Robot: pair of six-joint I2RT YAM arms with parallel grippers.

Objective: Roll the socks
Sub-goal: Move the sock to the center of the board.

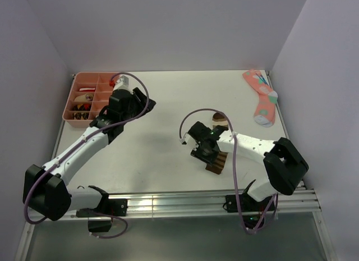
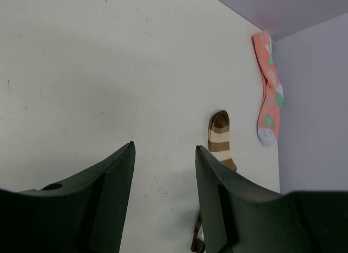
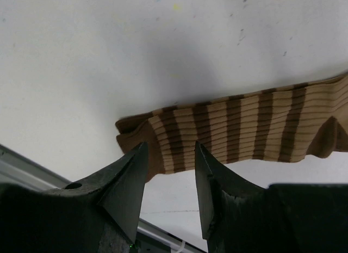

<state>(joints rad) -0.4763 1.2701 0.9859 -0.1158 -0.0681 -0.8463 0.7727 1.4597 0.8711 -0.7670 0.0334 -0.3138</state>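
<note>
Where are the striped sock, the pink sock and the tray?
striped sock (image 3: 244, 128): right wrist view, middle of the leg.
pink sock (image 1: 265, 106): top view, foot between heel and toe.
tray (image 1: 90, 74): top view, far rim.

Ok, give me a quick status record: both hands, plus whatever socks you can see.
left hand: open, empty, over bare table beside the pink tray
right hand: open, poised at one end of the brown striped sock, no grip yet
brown striped sock: lying flat, unrolled, mid-table
pink sock: far right corner, away from both hands
</note>
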